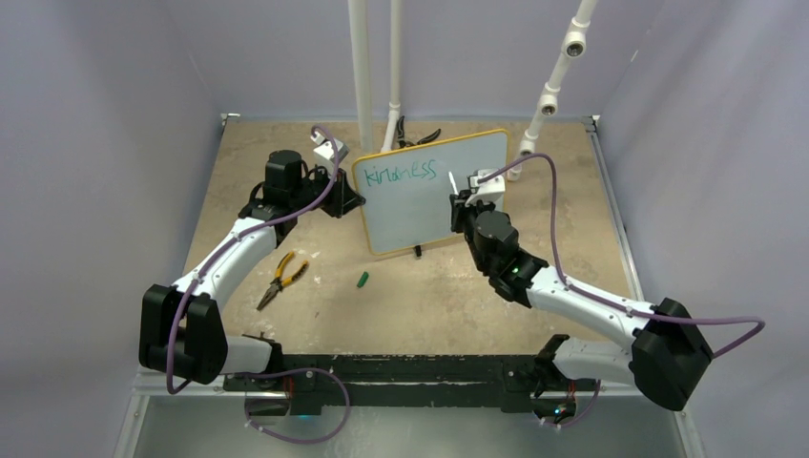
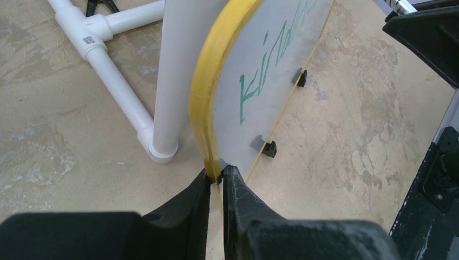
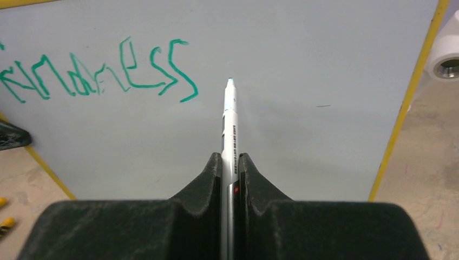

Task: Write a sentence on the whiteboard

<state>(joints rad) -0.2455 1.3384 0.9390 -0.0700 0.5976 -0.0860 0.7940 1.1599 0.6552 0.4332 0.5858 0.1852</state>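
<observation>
Firstly, my right end effector (image 3: 231, 162): black jaws pressed together on the barrel of a slim white-and-silver marker pen (image 3: 229, 122). The pen juts straight out past them, teal tip leading. That tip sits just right of the last letter written; I cannot tell whether it touches the board.

Next, my left end effector (image 2: 216, 181): jaws pinching the left rim of the small rectangular whiteboard with a thin yellow-orange frame and rounded corners (image 1: 420, 215). The board stands up on its lower edge near the middle of the surface, writing face toward my bases. Two small black feet (image 2: 269, 148) show along its lower edge in the left wrist view.

Item, the sentence (image 3: 103, 73): thin teal-green handwritten lettering in the board's upper left, one word so far, "kindness". The rest of the face is blank white.

Item, tan mottled surface (image 1: 429, 296), carrying everything.

Item, yellow-handled pliers (image 1: 281, 277), lying flat beside my left arm, well apart from the board.

Item, small green cap-like piece (image 1: 363, 280), lying in front of the board's lower left corner, apart from it.

Item, white plastic pipe stand (image 2: 168, 81), upright just behind the board's left rim.

Item, dark-handled tool (image 1: 420, 138), behind the board's top edge, mostly hidden.
</observation>
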